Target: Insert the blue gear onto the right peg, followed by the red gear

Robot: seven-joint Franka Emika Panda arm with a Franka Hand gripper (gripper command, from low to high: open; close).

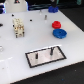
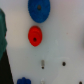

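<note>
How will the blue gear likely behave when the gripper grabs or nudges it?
The blue gear looks like rigid plastic, so probably stiff and light. It lies flat on the white table, so it should slide rather than roll. Its toothed rim may aid grip.

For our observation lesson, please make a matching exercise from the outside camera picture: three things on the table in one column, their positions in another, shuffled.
Things:
1. blue gear
2. red gear
3. silver plate with pins

Positions:
A. nearest the camera, in front of both gears
B. farther back, just behind the larger gear
C. between the small gear and the plate, toward the exterior view's right

Pairs: 1-C, 2-B, 3-A
</note>
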